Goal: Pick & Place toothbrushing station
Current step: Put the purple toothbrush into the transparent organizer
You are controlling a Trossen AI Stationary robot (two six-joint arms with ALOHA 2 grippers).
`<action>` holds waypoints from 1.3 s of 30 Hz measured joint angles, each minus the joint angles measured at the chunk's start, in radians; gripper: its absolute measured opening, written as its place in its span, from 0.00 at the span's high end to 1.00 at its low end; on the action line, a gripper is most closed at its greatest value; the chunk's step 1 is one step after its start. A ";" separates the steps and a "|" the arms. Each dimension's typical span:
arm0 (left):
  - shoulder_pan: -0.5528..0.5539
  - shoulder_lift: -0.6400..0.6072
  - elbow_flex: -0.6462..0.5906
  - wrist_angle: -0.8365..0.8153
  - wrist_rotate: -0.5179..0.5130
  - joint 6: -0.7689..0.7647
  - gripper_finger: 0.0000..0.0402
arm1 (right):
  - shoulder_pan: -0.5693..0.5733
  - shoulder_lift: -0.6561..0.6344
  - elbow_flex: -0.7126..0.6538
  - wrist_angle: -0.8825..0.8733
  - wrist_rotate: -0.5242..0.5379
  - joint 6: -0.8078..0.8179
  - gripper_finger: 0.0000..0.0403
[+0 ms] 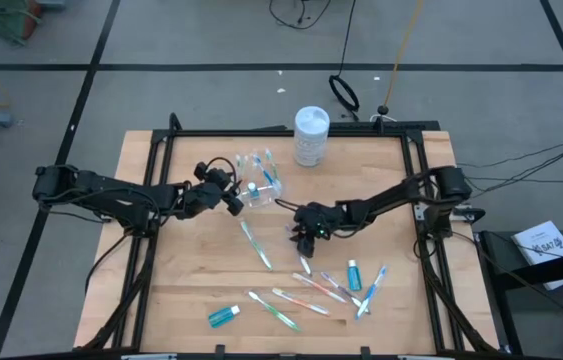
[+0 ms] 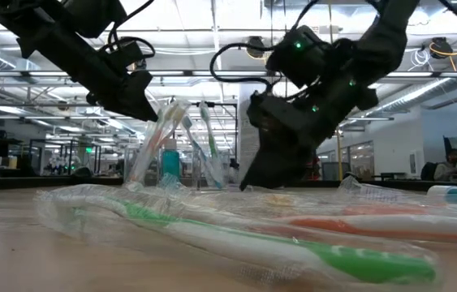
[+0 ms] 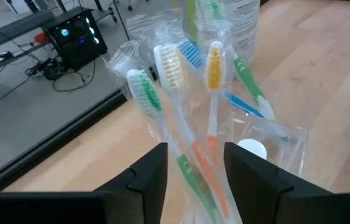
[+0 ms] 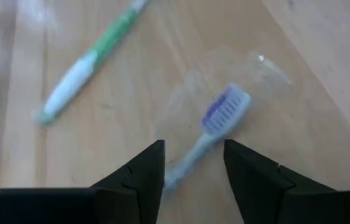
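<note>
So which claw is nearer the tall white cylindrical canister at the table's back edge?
Left. The left claw sits at the clear plastic cup, just left of the canister; the right claw is farther forward, mid-table.

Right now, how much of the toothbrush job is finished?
Partly done: several toothbrushes already stand in the clear cup, by the left gripper. The open right gripper straddles a purple-bristled toothbrush. Other brushes and toothpaste tubes remain on the table.

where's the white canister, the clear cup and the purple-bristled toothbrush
white canister (image 1: 311,135), high view, on its side wall just below the lid
clear cup (image 1: 258,193), high view, on its clear wall
purple-bristled toothbrush (image 4: 224,108), right wrist view, on its bristle head
</note>
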 joint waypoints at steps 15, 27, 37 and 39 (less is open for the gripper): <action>0.033 0.001 0.000 -0.004 0.001 -0.008 0.59 | -0.066 0.073 0.000 0.115 0.109 -0.299 0.79; 0.034 0.001 0.000 -0.005 0.002 -0.008 0.59 | -0.100 -0.110 -0.003 0.041 0.170 -0.463 0.99; 0.034 0.001 0.000 -0.004 0.002 -0.011 0.59 | -0.125 -0.270 -0.003 0.416 0.267 -0.629 1.00; 0.034 0.001 0.000 -0.004 0.002 -0.011 0.59 | -0.143 -0.249 -0.003 0.537 0.262 -0.630 1.00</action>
